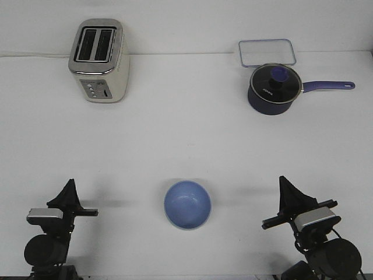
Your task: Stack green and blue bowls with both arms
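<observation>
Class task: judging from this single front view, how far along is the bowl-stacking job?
Done: possibly the stack itself. Only a blue bowl shows, centred on the white table; no green bowl is visible, and whether it sits hidden beneath cannot be told. In hand: nothing. The left pincer and right pincer are both apart from the bowl, holding nothing. Left: confirming the green bowl's whereabouts.
</observation>
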`<state>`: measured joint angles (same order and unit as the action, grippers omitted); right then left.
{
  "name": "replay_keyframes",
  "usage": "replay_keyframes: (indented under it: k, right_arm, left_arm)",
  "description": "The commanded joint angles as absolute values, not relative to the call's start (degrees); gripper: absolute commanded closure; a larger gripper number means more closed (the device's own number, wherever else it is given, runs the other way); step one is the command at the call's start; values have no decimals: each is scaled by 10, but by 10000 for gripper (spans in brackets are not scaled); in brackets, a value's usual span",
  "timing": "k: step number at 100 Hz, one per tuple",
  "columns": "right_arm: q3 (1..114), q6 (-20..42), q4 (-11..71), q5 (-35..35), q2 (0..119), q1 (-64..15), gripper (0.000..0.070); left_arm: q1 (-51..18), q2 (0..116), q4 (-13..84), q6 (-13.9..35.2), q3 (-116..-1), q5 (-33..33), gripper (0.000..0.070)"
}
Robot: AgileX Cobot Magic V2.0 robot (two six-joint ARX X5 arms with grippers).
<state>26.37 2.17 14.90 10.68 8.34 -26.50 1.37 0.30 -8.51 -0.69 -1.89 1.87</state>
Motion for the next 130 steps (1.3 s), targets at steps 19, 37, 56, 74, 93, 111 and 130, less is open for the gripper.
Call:
replay_keyframes:
  k: [19, 37, 56, 74, 93, 111, 130]
  right_arm:
    - [183, -72, 114, 82, 43, -118, 698]
    - [90, -106, 91, 57, 1, -54, 698]
    - [25, -123, 27, 42, 1, -41, 698]
    - [7, -130, 17, 26, 1, -41, 698]
    - [7, -129, 16, 26, 1, -42, 698]
    - [7, -129, 15, 26, 1, -42, 698]
    - [7, -129, 15, 26, 1, -42, 698]
  left_arm:
    - [14, 3, -91, -6, -8, 19, 685]
    - [14, 3, -91, -6, -8, 19, 685]
    - [14, 3, -90, -6, -8, 19, 686]
    - [14, 3, -91, -6, -8, 19, 685]
    - [14, 3, -90, -6, -8, 19, 685]
    - [14, 3, -91, -6, -8, 19, 685]
    - [14, 3, -91, -6, -8, 19, 685]
